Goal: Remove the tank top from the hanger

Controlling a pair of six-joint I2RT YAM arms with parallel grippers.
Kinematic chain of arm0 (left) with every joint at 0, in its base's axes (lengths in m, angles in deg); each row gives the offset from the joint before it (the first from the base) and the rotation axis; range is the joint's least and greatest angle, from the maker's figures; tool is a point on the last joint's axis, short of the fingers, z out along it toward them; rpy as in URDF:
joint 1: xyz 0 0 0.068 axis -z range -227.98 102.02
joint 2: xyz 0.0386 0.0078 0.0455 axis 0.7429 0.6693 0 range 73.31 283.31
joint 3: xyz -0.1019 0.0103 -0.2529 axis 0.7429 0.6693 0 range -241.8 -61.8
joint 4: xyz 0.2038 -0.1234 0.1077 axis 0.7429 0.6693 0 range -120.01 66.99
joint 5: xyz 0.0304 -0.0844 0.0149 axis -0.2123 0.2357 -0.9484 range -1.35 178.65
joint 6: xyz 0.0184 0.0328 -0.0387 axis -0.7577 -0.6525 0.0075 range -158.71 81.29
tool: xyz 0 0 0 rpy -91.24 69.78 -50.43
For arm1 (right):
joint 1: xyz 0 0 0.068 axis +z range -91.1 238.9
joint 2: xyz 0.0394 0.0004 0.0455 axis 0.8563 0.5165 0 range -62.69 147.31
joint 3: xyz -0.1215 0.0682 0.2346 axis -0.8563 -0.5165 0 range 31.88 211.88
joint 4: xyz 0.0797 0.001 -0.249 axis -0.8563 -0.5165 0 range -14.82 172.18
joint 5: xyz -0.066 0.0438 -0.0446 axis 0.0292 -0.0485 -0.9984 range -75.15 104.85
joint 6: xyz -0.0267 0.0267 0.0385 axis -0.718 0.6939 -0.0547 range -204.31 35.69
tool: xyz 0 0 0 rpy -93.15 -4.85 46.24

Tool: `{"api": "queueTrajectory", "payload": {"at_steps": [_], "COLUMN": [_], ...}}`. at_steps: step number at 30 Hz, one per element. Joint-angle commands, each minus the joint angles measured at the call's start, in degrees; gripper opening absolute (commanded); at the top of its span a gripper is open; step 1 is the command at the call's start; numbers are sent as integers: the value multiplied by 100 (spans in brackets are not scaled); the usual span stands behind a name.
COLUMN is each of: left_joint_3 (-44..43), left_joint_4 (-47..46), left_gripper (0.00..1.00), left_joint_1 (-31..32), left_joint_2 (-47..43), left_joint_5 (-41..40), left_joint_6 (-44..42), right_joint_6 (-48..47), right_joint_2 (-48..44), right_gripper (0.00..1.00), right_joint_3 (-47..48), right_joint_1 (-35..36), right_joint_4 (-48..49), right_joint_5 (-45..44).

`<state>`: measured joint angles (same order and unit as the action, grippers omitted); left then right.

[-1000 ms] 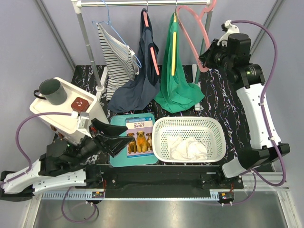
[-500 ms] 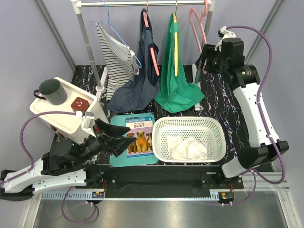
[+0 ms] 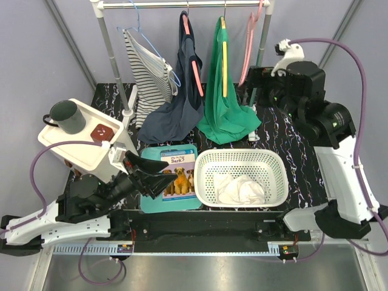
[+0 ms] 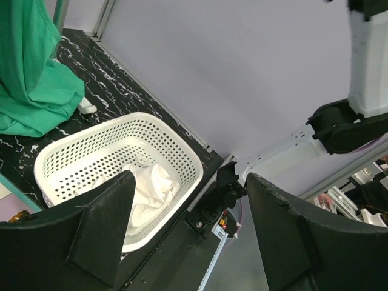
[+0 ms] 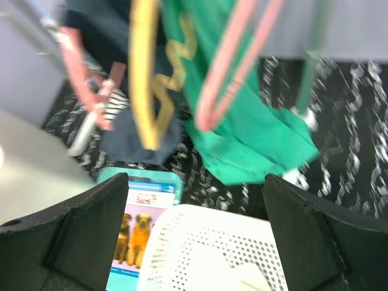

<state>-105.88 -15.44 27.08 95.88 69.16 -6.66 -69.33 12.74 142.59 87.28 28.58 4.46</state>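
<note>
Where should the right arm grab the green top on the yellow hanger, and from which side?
Probably the bunched lower fabric of the green top, approached from its right, where the open right gripper is. The cloth pools loosely on the mat there, free of the yellow hanger.

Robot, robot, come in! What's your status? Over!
Left pincer open, empty. Right pincer open, empty, near the bare pink hanger. White cloth lies in the basket. Green shirt hangs beside the hanger.
</note>
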Motion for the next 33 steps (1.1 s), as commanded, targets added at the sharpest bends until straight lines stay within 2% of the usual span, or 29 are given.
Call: {"api": "queueTrajectory", "payload": {"at_steps": [1, 4, 7, 10, 13, 16, 21, 22, 23, 27, 28, 31, 33], "left_joint_3": [-101, -75, -14, 39, 101, 153, 189, 189, 189, 189, 180, 180, 180], "left_joint_4": [-130, -130, -130, -121, -103, -86, -68, -68, -68, -51, -33, 28, 72], "left_gripper": [79, 78, 79, 78, 78, 78, 78, 79, 78, 79, 79, 79, 79], "left_joint_1": [8, 17, 8, 8, 8, 8, 17, 17, 8, 17, 17, 17, 17], "left_joint_2": [169, 187, 134, 20, -103, -191, -191, -183, -183, -191, -200, -218, -235], "left_joint_5": [-126, -73, -12, 59, 50, 33, 33, 41, 50, 129, 164, 243, 235], "left_joint_6": [-94, 29, 169, 275, 336, 345, 381, 389, 398, 372, 381, 381, 398], "right_joint_6": [-425, -583, -698, -865, -857, -883, -900, -918, -944, -735, -690, -514, -444], "right_joint_2": [891, 1771, 2395, 2992, 3161, 3083, 2985, 2985, 3003, 3143, 3178, 3188, 3170], "right_gripper": [100, 100, 100, 100, 96, 85, 51, 50, 49, 27, 17, 2, 0], "right_joint_3": [1543, 2678, 3252, 3622, 3642, 3238, 2640, 2605, 2587, 2744, 2780, 2894, 3017], "right_joint_1": [957, 1389, 1433, 1433, 1433, 1433, 1416, 1424, 1407, 1319, 1319, 1319, 1319], "right_joint_4": [-509, -941, -924, -880, -757, -381, 42, 200, 253, 333, 324, 350, 368], "right_joint_5": [-980, -1437, -1736, -2098, -2432, -2415, -2555, -2573, -2608, -2626, -2626, -2635, -2512]}}
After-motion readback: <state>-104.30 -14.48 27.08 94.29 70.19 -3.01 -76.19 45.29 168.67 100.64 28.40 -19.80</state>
